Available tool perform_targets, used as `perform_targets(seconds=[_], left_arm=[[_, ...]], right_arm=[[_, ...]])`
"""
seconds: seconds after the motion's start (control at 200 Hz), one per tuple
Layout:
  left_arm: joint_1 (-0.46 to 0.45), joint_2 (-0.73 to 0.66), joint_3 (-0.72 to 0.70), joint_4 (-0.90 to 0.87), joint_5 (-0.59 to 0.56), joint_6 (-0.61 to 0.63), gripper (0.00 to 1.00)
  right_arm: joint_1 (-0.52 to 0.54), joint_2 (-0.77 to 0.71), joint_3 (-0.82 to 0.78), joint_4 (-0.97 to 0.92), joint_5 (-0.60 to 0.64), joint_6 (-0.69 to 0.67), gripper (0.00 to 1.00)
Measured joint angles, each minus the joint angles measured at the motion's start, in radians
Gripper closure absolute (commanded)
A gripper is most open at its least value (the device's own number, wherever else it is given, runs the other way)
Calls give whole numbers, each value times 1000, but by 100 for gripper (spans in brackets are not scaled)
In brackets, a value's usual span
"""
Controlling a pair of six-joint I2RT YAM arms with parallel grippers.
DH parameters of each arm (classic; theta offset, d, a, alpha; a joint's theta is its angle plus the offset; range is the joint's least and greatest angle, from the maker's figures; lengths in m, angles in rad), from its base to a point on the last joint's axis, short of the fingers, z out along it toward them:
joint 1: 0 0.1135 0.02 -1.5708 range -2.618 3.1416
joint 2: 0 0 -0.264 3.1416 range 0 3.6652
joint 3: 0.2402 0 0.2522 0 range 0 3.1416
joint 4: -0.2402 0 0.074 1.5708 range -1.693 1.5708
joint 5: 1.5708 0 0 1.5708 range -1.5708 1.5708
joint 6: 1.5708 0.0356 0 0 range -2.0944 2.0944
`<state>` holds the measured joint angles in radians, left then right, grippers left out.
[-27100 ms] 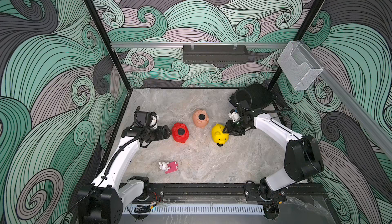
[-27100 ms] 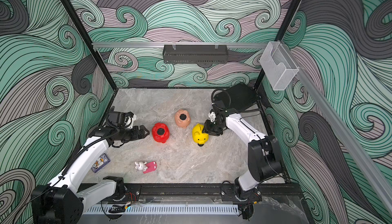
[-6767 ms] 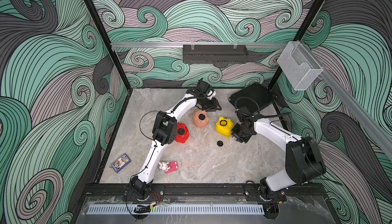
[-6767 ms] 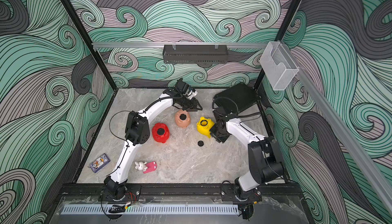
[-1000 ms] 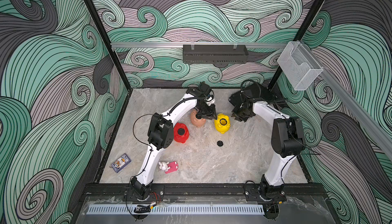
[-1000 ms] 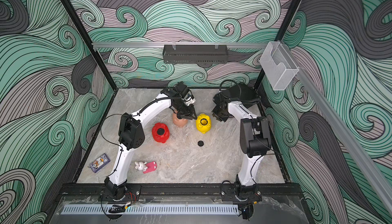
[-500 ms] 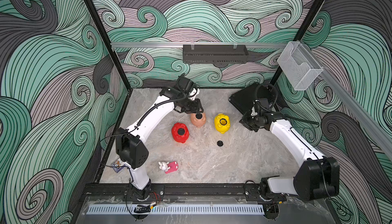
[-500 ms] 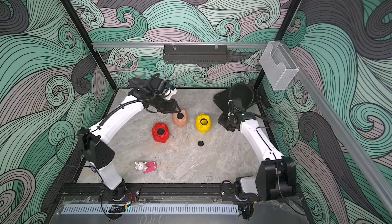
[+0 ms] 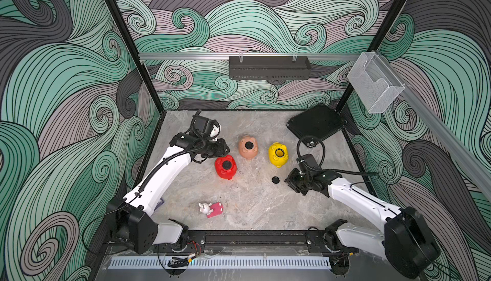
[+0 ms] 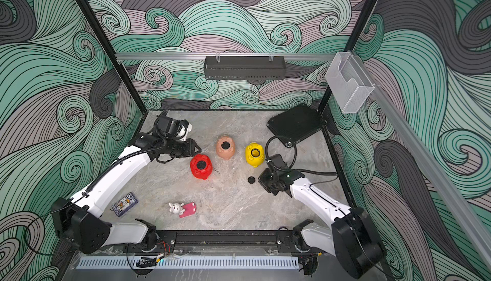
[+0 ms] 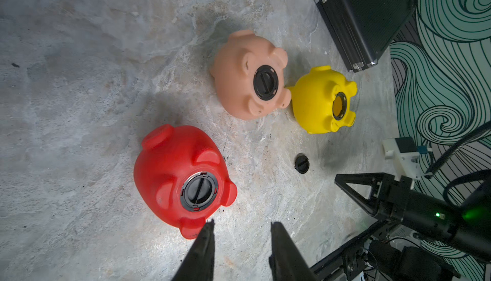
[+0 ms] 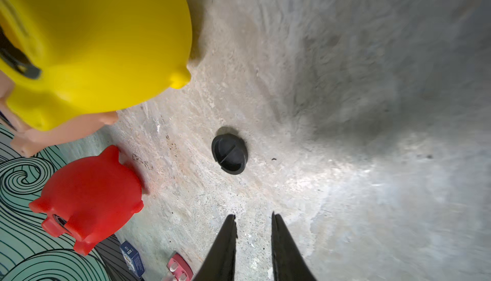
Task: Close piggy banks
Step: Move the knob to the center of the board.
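Over on the left, the left gripper hangs just beside the red pig, jaws a little apart and holding nothing. That pig lies belly-up with its black plug seated, and so does the peach pig next along. The yellow pig is the odd one out: belly hole open, yellow showing inside. The loose plug lies flat on the worktop near the yellow pig, and the right gripper points straight at it from close by, jaws narrowly parted, empty. Here's the danger: that plug is low and flat, so fingers coming down off-centre would likely skid it away or tip it. And the yellow pig is round and unbraced, so a plug pressed in crooked may roll it or scoot it into the peach pig, leaving the hole unsealed.
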<state>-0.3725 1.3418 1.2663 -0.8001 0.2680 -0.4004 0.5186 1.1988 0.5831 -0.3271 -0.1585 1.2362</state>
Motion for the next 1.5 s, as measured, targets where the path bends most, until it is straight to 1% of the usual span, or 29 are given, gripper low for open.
perform_targets(seconds=[0.135,0.285,0.405,0.565,0.861,1.121,1.256,1.396,1.501], left_arm=[[4,-3,-4,-7,-6,19,64],[4,-3,-8,-25,-13,39,64],[4,-3,-8,-37,-14,47,64],[4,-3,-8,-48,-14,53,64],[4,-3,-8,-76,-21,61,65],[4,-3,-8,-78,-21,61,65],[4,-2,-8,-79,-21,61,65],[4,18,-8,-78,-13,61,65],[4,35,-8,-78,-6,60,65]], right_arm=[[67,10,-55,143,63,144,74],[78,79,-70,264,89,237,75],[81,142,-72,330,95,276,75],[84,183,-72,391,99,305,76],[84,238,-72,443,95,333,77],[84,240,-75,431,92,343,77],[84,228,-76,386,79,343,78],[72,161,-82,261,82,330,78],[27,107,-83,149,85,290,79]])
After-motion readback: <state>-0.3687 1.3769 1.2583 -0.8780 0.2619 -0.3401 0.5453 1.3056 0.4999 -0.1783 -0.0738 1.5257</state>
